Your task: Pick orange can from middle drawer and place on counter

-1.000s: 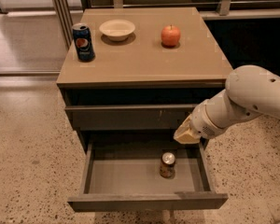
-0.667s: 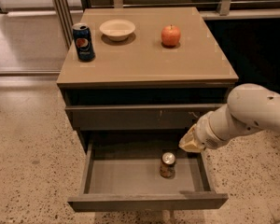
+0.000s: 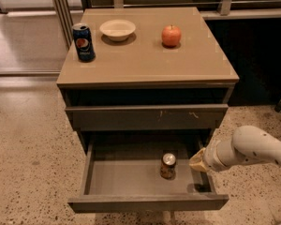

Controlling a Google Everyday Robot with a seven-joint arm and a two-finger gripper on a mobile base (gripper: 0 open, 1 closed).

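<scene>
Small orange-brown metal can (image 3: 168,166) is stood upright in pulled-out grey drawer (image 3: 122,181); gripper (image 3: 198,160) is held beside can, presumably for sideways approach; gripper is shut.

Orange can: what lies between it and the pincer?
Camera view: only bare grey drawer floor between the small orange-brown can and the pale pincer at the drawer's right wall.

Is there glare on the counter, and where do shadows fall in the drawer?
Camera view: the counter shows only soft sheen, no strong glare; the middle drawer is dim at its back; the gripper, at its right wall beside the orange can, casts a dark patch below.
</scene>
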